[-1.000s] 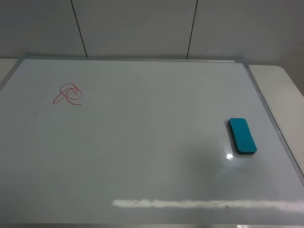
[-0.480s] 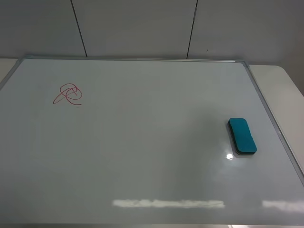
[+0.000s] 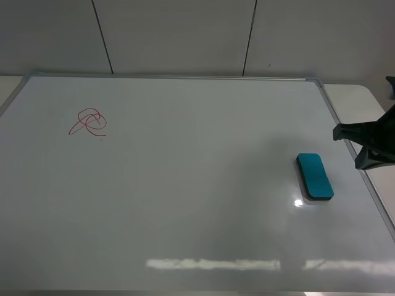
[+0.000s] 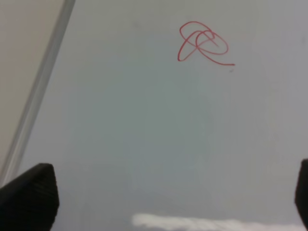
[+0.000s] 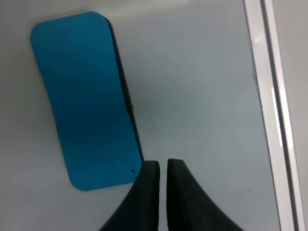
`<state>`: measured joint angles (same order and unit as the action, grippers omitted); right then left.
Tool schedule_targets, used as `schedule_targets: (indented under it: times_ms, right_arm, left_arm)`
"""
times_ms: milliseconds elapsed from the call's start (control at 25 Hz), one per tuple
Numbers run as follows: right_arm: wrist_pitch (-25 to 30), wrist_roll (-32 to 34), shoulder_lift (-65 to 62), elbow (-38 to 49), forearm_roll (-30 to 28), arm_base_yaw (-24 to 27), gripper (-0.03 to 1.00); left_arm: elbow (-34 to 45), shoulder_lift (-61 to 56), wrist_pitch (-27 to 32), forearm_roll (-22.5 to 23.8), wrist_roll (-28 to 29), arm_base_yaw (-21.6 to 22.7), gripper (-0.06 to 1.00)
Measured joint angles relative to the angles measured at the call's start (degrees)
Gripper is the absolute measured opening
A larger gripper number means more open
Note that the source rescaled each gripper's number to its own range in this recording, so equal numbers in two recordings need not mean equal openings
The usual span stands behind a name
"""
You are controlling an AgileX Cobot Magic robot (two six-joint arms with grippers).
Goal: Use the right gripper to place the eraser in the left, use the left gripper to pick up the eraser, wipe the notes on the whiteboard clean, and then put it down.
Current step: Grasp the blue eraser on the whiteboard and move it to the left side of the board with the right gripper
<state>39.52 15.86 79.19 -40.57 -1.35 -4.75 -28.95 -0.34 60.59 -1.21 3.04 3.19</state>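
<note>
The teal-blue eraser [image 3: 315, 176] lies flat on the right part of the whiteboard [image 3: 185, 197]. The red notes [image 3: 88, 122] are at the board's far left. My right gripper [image 3: 369, 145] hangs at the right edge, just right of the eraser and above the board's frame. In the right wrist view its fingertips [image 5: 162, 167] are nearly closed and empty, close beside the eraser [image 5: 84, 98]. My left gripper [image 4: 163, 192] is open wide over bare board, with the notes [image 4: 202, 43] ahead of it. It does not show in the exterior high view.
The board's silver frame [image 5: 267, 96] runs just beside the right gripper. A beige table surface [image 3: 364, 98] lies beyond the frame on the right. A grey panelled wall [image 3: 185, 31] stands behind the board.
My right gripper has come into the exterior high view from the right edge, toward the eraser. The eraser and the notes have not moved.
</note>
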Motion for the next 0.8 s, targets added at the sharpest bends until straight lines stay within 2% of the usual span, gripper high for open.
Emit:
schedule_targets:
  times_ms: [240, 440, 800]
  right_arm:
    - [-9.56, 0.7, 7.6, -0.05, 0.57, -3.69, 0.0]
    - [-12.35, 3.86, 12.99, -0.07, 0.96, -4.11, 0.0]
    - [-18.8, 4.25, 18.71, -0.81, 1.35, -6.34, 0.0]
  left_arm:
    - [0.0, 0.0, 0.0, 0.0, 0.0, 0.0, 1.0]
    - [0.0, 0.0, 0.0, 0.0, 0.0, 0.0, 1.0]
    - [0.0, 0.0, 0.0, 0.0, 0.0, 0.0, 1.0]
